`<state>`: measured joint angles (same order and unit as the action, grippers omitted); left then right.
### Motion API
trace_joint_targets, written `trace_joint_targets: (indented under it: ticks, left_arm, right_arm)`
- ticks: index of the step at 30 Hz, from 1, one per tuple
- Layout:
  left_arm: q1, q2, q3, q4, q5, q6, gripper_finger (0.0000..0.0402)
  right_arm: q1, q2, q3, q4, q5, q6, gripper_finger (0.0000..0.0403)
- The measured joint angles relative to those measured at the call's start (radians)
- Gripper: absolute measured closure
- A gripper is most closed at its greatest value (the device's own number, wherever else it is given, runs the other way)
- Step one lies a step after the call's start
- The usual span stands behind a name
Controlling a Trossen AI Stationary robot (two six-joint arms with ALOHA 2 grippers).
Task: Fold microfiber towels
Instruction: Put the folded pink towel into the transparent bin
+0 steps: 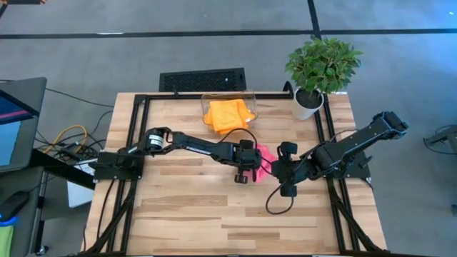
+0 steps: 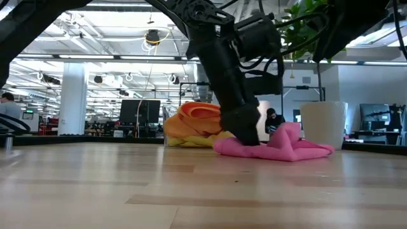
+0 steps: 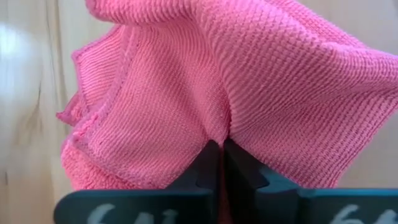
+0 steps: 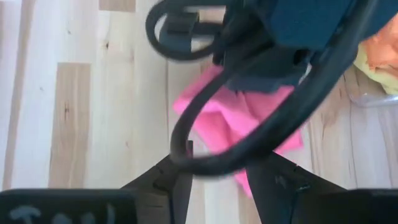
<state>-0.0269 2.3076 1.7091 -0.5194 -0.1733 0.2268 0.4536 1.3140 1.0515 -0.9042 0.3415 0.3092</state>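
On the left side of the wooden surface [image 1: 193, 221], the left arm was stretched toward the middle, and the left gripper [image 1: 245, 173] was set down at the left edge of the hot pink towel [image 1: 265, 163]. In the left wrist view its fingers [image 3: 210, 163] were seen pressed together, with a fold of the pink cloth pinched between them. In the low view the towel was lying crumpled on the surface, and the bulk of it was spread away from this gripper, toward the right arm.

Just to the right of the towel, the right gripper [image 1: 283, 174] was held well above the surface. Its fingers [image 4: 177, 186] were parted, and nothing was seen between them; the pink cloth lay straight ahead of them, partly hidden behind the left arm's wrist and cable.

So the towel was placed between the two grippers, and the left one was much nearer to it. The next move is judged to depend on the left gripper alone moving the pinched towel.

Farther back, orange towels [image 1: 227, 114] were piled in the clear bin [image 1: 251, 100], and a potted plant [image 1: 321, 68] was standing at the right back corner.
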Motion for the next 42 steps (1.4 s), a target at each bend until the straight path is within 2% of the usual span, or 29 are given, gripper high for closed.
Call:
trace_joint_targets:
  ticks: [9, 21, 30, 36, 42]
  left_arm:
    - [-0.001, -0.107, -0.007, -0.188, -0.045, 0.034, 0.0401]
    - [-0.001, -0.100, -0.004, -0.242, -0.040, 0.046, 0.0400]
    - [-0.013, -0.117, -0.004, -0.257, -0.151, 0.069, 0.0401]
    - [-0.011, -0.161, -0.002, -0.301, -0.385, 0.172, 0.0401]
    - [0.007, -0.195, -0.001, -0.314, -0.488, 0.313, 0.0401]
  right_arm:
    - [0.001, 0.000, 0.000, -0.013, 0.000, 0.003, 0.0235]
    - [0.001, 0.000, 0.000, -0.017, -0.003, -0.056, 0.0235]
    - [0.001, 0.000, 0.000, -0.023, -0.003, -0.056, 0.0235]
    - [0.001, 0.000, -0.001, -0.031, -0.002, -0.056, 0.0235]
    - [0.001, 0.000, -0.001, -0.031, 0.000, -0.056, 0.0235]
